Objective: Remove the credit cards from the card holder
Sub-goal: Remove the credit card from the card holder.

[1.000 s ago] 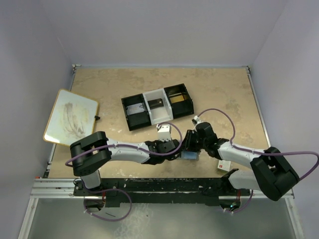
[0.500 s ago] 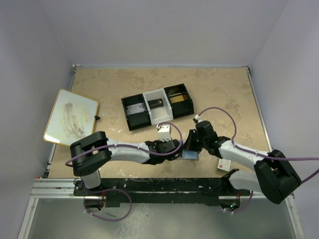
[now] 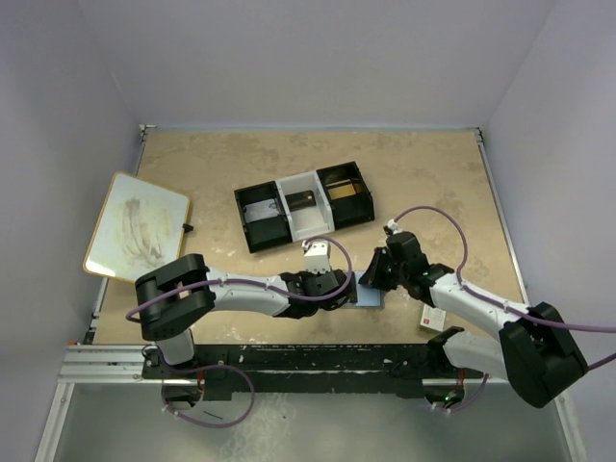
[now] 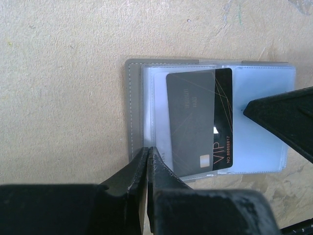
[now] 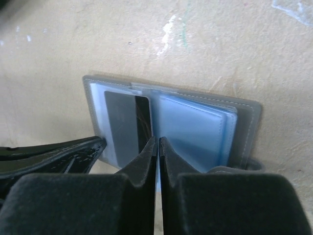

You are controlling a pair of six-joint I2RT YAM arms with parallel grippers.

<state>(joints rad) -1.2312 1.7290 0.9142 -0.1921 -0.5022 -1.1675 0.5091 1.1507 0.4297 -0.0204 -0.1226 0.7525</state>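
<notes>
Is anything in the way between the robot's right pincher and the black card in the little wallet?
Nothing visible is. The right gripper's closed tips sit right by the black card's bare edge in the open card holder. Only its clear pocket covers the rest of the card.

The dark card (image 4: 199,122) reads "VIP" with "NO" and small blurred digits.
</notes>
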